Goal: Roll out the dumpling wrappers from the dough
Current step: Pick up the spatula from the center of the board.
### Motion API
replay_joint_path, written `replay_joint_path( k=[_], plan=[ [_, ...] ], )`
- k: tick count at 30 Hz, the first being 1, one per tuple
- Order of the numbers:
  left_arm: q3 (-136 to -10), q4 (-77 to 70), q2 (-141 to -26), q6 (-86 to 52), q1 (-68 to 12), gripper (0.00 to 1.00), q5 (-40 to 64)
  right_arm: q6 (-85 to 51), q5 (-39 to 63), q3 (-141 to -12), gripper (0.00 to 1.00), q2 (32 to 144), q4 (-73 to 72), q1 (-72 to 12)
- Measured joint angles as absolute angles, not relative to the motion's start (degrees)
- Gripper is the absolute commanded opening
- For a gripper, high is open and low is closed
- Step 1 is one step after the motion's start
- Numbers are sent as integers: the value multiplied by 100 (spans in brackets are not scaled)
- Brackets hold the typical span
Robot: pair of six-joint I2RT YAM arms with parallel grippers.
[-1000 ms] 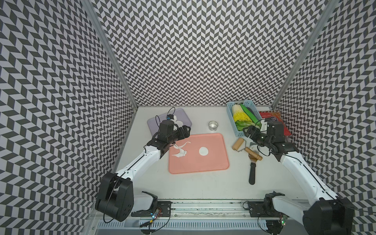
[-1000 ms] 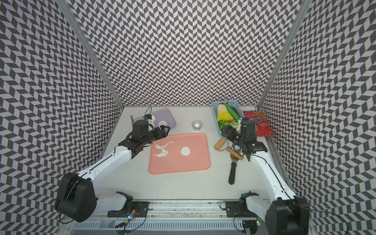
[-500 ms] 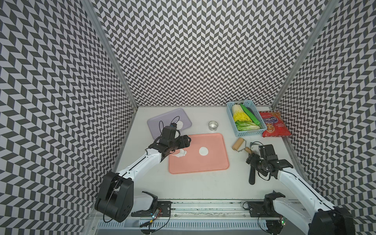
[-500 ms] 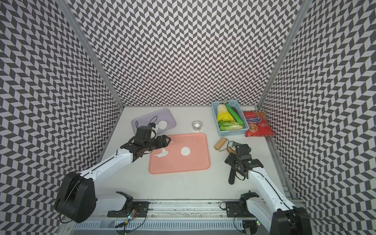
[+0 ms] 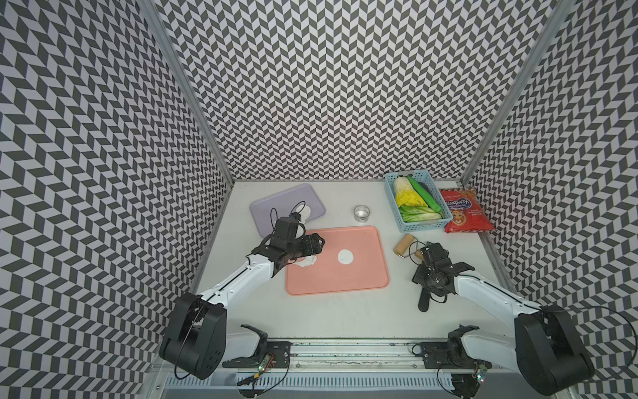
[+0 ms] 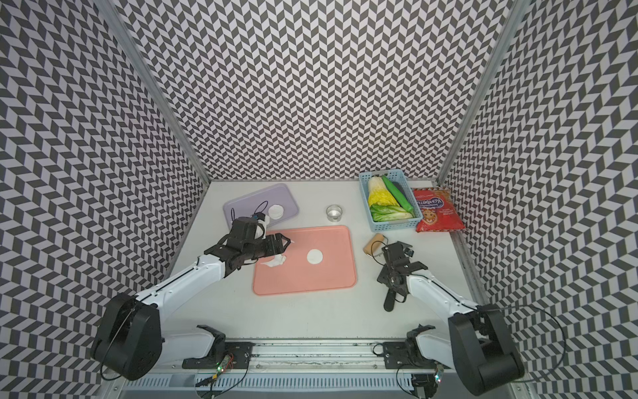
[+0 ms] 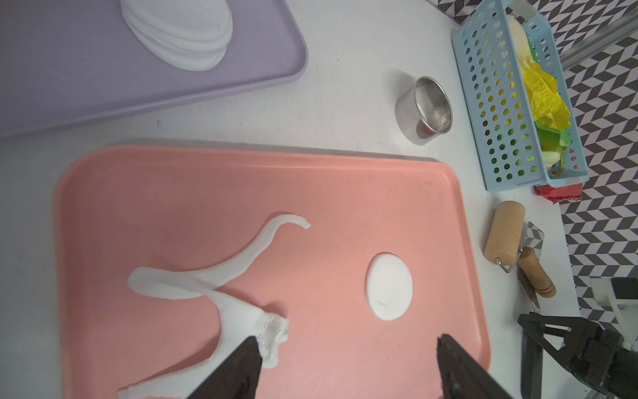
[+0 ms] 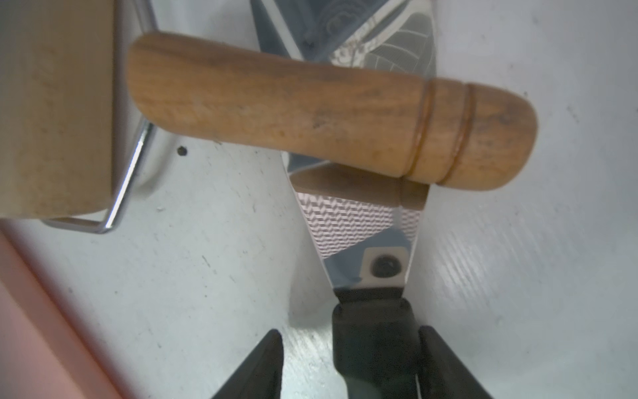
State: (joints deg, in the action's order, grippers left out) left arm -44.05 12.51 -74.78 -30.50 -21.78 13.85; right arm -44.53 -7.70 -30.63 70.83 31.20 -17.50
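Note:
Ragged white dough [image 7: 234, 311] lies in strips on the left of the pink tray [image 5: 338, 286]. One round dumpling wrapper [image 7: 389, 286] lies flat near the tray's middle. More wrappers [image 7: 179, 31] are stacked on the purple tray [image 5: 272, 207]. My left gripper [image 7: 348, 340] hovers open over the pink tray, with one finger at the edge of the dough [image 5: 305, 271]. My right gripper [image 8: 350, 333] is low over the table, open astride the spatula's black handle [image 8: 374, 345]. One finger touches the handle and the other stands apart. The rolling pin's wooden handle [image 8: 310, 114] rests across the spatula blade.
A steel ring cutter [image 5: 361, 212] stands behind the pink tray. The rolling pin [image 5: 404, 243] lies right of that tray. At the back right are a blue basket [image 5: 414, 226] of vegetables and a red snack bag [image 5: 464, 210]. Patterned walls enclose the table.
My right arm has come forward from beside the basket and dropped onto the spatula handle, its jaws narrowing. My left gripper has shifted over the dough, hiding part of it in the top views.

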Motion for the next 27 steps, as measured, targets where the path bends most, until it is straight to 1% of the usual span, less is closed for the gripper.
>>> replay_joint_path(
  k=[1, 2, 5, 9, 10, 11, 12, 14, 15, 17, 19, 23, 27],
  plan=[
    [-4405, 1249, -7498, -3052, -2178, 81, 1391, -4445, -816, -3092, 52, 7137, 3118, -1798],
    [-4405, 1247, -7526, -3055, -2178, 81, 1402, -4438, -856, -3120, 46, 7192, 3114, -1850],
    [-4405, 1247, -7616, -3068, -2178, 81, 1426, -4416, -961, -3197, 43, 7345, 3103, -1990],
    [-4405, 1245, -7671, -3070, -2178, 81, 1441, -4412, -1050, -3269, 42, 7485, 3063, -2049],
    [-4405, 1238, -7671, -3070, -2178, 81, 1448, -4412, -1072, -3277, 40, 7509, 3052, -2051],
    [-4405, 1234, -7673, -3072, -2178, 81, 1452, -4423, -1092, -3284, 34, 7526, 3052, -2051],
    [-4405, 1225, -7682, -3070, -2178, 81, 1457, -4451, -1111, -3291, 31, 7542, 3048, -2049],
    [-4405, 1210, -7697, -3070, -2178, 81, 1470, -4466, -1109, -3306, 17, 7583, 3004, -2051],
    [-4405, 1210, -7701, -3072, -2178, 81, 1474, -4453, -1109, -3308, 15, 7592, 2971, -2049],
    [-4405, 1210, -7703, -3070, -2178, 81, 1485, -4464, -1103, -3308, 5, 7607, 2921, -2049],
    [-4405, 1208, -7703, -3070, -2178, 81, 1490, -4471, -1076, -3275, 0, 7557, 2851, -2049],
    [-4405, 1208, -7703, -3065, -2178, 81, 1490, -4580, -854, -3100, 0, 7251, 2821, -2049],
    [-4405, 1210, -7703, -3059, -2178, 81, 1492, -4707, -416, -3017, 0, 6796, 3085, -2049]
  ],
)
